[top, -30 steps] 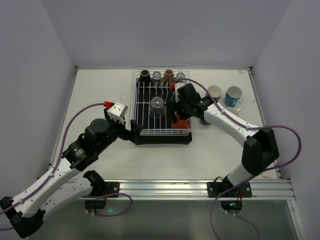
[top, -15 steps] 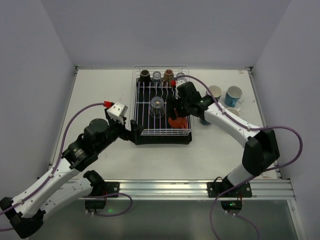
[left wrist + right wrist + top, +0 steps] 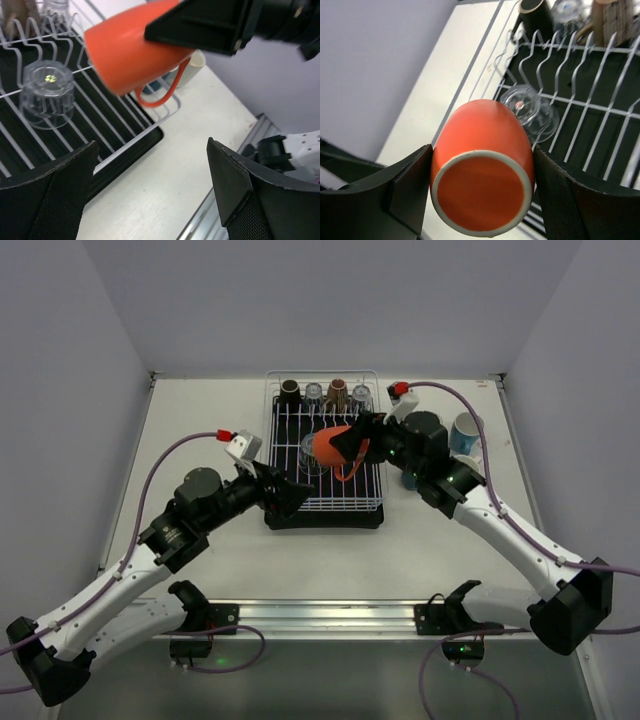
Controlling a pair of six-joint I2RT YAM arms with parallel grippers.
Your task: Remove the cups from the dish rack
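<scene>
My right gripper (image 3: 345, 447) is shut on an orange mug (image 3: 328, 445) and holds it on its side in the air above the middle of the white wire dish rack (image 3: 330, 504). In the right wrist view the mug's base (image 3: 482, 187) faces the camera between both fingers. An upturned clear glass (image 3: 311, 462) sits in the rack just below it. At the rack's back stand a black cup (image 3: 290, 392), a clear glass (image 3: 314, 393), a brown cup (image 3: 337, 392) and another clear glass (image 3: 361, 395). My left gripper (image 3: 295, 495) is open and empty at the rack's front left corner.
A blue cup (image 3: 466, 430) stands on the table right of the rack, partly behind my right arm. The left wrist view shows a cream cup (image 3: 198, 59) behind the orange mug (image 3: 130, 57), and the black drip tray's edge (image 3: 127, 150). Grey walls enclose the table.
My right gripper has lifted the orange mug from the rack's front right and carried it up and left over the rack. My left gripper has edged right along the rack's front.
</scene>
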